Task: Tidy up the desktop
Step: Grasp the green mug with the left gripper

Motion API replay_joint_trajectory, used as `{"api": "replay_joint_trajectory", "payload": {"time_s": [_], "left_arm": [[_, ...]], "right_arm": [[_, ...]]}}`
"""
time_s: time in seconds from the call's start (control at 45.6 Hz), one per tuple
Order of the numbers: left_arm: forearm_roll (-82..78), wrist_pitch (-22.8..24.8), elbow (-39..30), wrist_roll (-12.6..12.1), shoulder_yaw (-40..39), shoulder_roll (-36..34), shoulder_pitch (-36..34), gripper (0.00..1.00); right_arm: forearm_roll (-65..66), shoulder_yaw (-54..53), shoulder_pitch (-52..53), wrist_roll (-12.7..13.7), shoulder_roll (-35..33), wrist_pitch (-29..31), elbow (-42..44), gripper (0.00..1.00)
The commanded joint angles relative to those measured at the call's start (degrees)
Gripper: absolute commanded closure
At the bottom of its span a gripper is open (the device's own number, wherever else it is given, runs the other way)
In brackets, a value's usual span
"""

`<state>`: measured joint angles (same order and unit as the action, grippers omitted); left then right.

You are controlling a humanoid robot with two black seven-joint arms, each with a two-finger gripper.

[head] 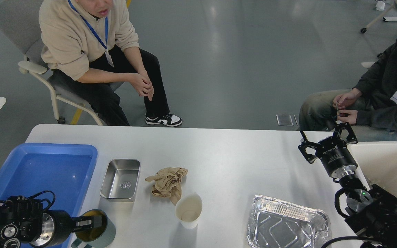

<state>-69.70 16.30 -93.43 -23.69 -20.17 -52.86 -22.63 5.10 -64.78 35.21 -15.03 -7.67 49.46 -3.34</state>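
We grip the mug (97, 230) with our left gripper (87, 223) at the desktop's (233, 155) near-left edge; right gripper (326, 144) hangs wide and empty. Next, we judge, lift it into the tray (47, 165).

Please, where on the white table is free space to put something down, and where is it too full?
The desktop is bare along its far edge, and between the crumpled brown paper and the right gripper. It is crowded near the front: steel tin, paper cup and foil tray. At front left, the left gripper is at a dark cup beside the blue tray.
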Motion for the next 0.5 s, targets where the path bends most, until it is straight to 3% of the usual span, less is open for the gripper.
{"api": "replay_joint_trajectory", "payload": {"time_s": [0.0,0.11,0.198,0.22,0.263,0.285,0.483], "left_arm": [[0.09,0.14,-0.18,-1.09,-0.22,0.03,-0.22,0.38],[0.35,1.28,-0.26,-3.55,-0.39,0.47,-1.28,0.39],[0.26,1.81,-0.18,-4.17,-0.48,1.53,-1.46,0.49],[0.26,1.81,-0.18,-4.34,-0.48,1.61,-1.46,0.58],[0.26,2.07,-0.18,-4.43,-0.48,1.61,-1.63,0.91],[0.35,2.42,-0.18,-4.52,-0.48,1.61,-2.15,0.94],[0.18,6.46,-0.18,-5.13,-0.74,1.53,-2.95,0.98]], "right_arm": [[0.00,0.00,-0.05,0.00,-0.07,0.02,0.00,0.00],[0.00,0.00,-0.05,0.00,-0.33,0.02,0.00,0.00],[0.00,0.00,-0.05,0.00,-0.51,0.02,0.00,0.00],[0.00,0.00,-0.14,0.00,-0.51,0.02,0.00,0.00],[0.00,0.00,-0.22,0.00,-0.51,0.02,0.00,0.00],[0.00,-0.09,-0.23,0.00,-0.59,0.02,0.00,0.00],[-0.09,-0.17,-0.23,0.00,-0.86,0.02,-0.08,0.00]]}}
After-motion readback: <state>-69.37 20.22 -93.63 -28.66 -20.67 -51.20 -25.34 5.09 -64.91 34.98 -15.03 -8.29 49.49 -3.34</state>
